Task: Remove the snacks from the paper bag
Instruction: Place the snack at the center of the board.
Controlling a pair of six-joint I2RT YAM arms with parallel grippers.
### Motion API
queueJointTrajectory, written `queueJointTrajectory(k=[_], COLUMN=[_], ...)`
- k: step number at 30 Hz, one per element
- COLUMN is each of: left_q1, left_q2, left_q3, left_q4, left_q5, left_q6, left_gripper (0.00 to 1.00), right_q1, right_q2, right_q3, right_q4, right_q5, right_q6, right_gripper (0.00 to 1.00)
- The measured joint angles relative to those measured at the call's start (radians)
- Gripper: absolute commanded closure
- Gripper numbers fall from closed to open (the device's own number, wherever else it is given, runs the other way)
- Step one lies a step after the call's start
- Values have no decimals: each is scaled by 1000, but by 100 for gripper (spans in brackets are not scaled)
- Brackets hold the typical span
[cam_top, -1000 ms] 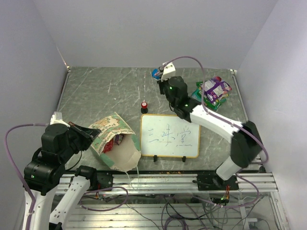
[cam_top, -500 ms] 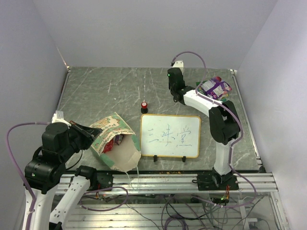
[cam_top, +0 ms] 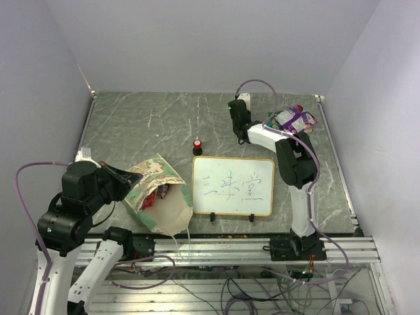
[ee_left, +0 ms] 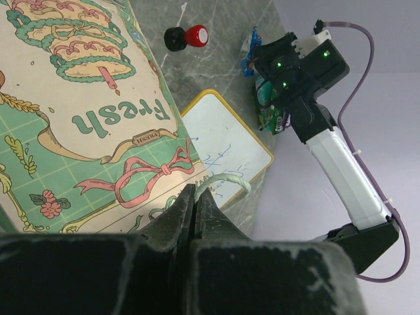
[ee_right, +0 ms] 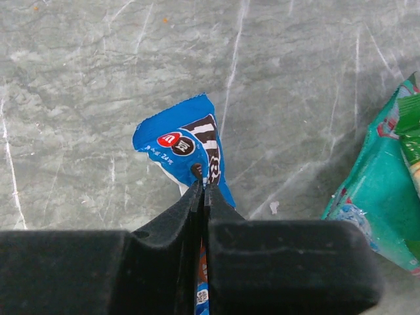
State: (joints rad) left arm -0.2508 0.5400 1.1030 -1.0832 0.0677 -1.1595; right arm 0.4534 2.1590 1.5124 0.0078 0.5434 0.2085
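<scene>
The paper bag [cam_top: 161, 197] lies open on the near left of the table, with red snacks [cam_top: 157, 192] showing in its mouth. Its printed face fills the left part of the left wrist view [ee_left: 85, 125]. My left gripper [cam_top: 123, 178] is at the bag's left rim, shut on a string handle [ee_left: 226, 178]. My right gripper [cam_top: 234, 125] points down at the far middle of the table, shut on a blue packet [ee_right: 187, 141] that hangs just above the surface. A pile of green and purple snacks [cam_top: 292, 121] lies to its right, and a teal packet [ee_right: 387, 190] shows at the right edge of the right wrist view.
A wood-framed whiteboard [cam_top: 233, 186] lies right of the bag. A small red-topped black knob [cam_top: 197, 146] stands just beyond its far left corner. Grey walls close the table on three sides.
My right arm has folded back and carried the blue packet right, toward the snack pile. My left arm has shifted slightly. The bag has not moved.
</scene>
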Motion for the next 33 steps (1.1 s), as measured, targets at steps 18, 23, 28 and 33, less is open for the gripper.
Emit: queueJointTrajectory(k=[18,23,28,33], left_q1=[0,0,0,0], left_q2=[-20,-27,-34,-33], left_q3=[0,0,0,0], left_q4=[1,-1,-5,-6], left_q5=[5,5,5,5], left_q6=[-1,-1,-5,-5], left_gripper=[93,93,93,93], right_q1=[0,0,0,0], right_q2=[25,30,30,30], right_q3=[14,14,14,14], right_q4=[-12,-13,-14,-14], right_q5=[-24,-34,-39,-44], right_q6=[8,8,7,0], right_gripper=[91,87,72,53])
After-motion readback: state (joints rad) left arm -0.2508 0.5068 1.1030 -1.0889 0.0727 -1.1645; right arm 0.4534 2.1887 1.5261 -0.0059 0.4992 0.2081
